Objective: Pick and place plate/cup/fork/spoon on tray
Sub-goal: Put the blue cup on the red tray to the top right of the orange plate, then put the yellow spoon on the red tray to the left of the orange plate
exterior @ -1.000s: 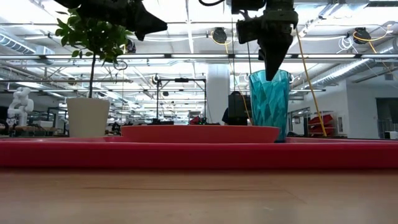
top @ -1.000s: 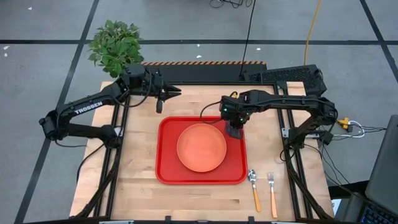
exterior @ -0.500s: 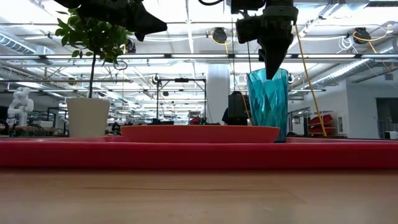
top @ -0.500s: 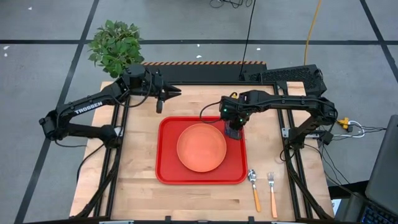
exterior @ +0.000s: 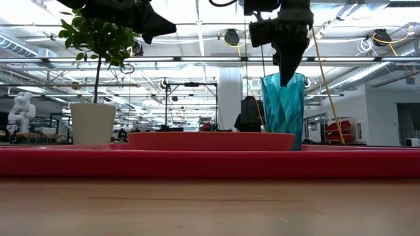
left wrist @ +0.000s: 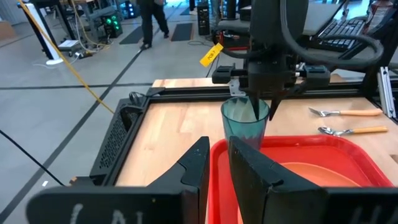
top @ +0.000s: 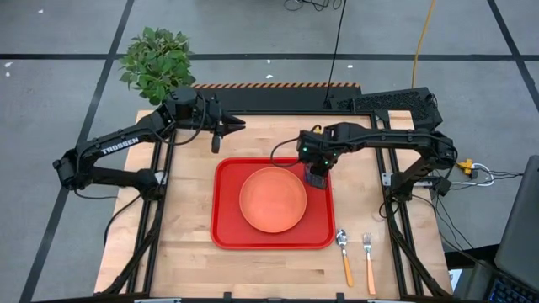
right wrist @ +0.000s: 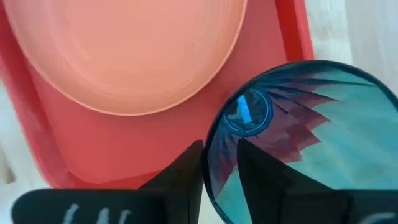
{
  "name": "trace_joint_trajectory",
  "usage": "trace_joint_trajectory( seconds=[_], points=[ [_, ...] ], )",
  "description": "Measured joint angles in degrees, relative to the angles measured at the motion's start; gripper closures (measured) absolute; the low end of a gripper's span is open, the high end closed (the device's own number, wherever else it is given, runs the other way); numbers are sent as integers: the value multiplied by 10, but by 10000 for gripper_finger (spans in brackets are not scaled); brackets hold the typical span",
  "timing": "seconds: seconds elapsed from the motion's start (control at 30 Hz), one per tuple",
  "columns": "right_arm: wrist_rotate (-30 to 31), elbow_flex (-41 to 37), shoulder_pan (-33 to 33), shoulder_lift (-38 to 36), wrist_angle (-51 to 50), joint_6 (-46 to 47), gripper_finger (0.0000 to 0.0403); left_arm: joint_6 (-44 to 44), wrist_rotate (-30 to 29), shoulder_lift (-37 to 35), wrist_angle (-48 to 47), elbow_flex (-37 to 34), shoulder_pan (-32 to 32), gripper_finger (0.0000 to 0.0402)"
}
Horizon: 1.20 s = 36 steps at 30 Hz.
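Observation:
The teal cup (exterior: 283, 111) stands upright on its base in the far right corner of the red tray (top: 227, 237), beside the orange plate (top: 273, 199), which lies flat in the tray. My right gripper (right wrist: 221, 146) points down over the cup. One finger is inside the rim and one outside, with a gap between them. The spoon (top: 345, 257) and fork (top: 368, 261) lie on the table to the right of the tray's near right corner. My left gripper (left wrist: 219, 146) hovers beyond the tray's far left corner with a narrow gap and nothing in it. My right gripper comes from above with its fingers (right wrist: 186, 162) on either side of the cup's rim (right wrist: 212, 134), on the side nearest the plate. I cannot tell whether either finger touches the wall. The cup stands on the tray on its own base.
A potted plant (top: 157, 61) in a white pot (exterior: 92, 123) stands off the table's far left corner. Bare wood lies in front of the tray and along the table's left side.
My right gripper has stayed over the cup, and its fingers have parted slightly at the rim. The cup's top has shifted a little toward the plate, and the cup now stands straight on the tray.

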Motion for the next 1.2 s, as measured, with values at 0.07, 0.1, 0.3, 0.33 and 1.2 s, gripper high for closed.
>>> trace_joint_trajectory(
  seconds=[0.07,0.1,0.3,0.33,1.2],
  points=[
    [0,-12,0,0,2,0,309,0,0,0,-3,0,0,337],
    [0,-18,0,0,2,0,308,-1,0,0,-4,0,0,337],
    [0,-44,0,0,6,2,305,-1,0,0,-5,0,0,337],
    [0,-44,0,0,7,2,305,-2,0,0,-5,0,0,337],
    [17,57,2,-59,-65,28,305,-8,0,0,-1,0,-3,337]
  ],
)
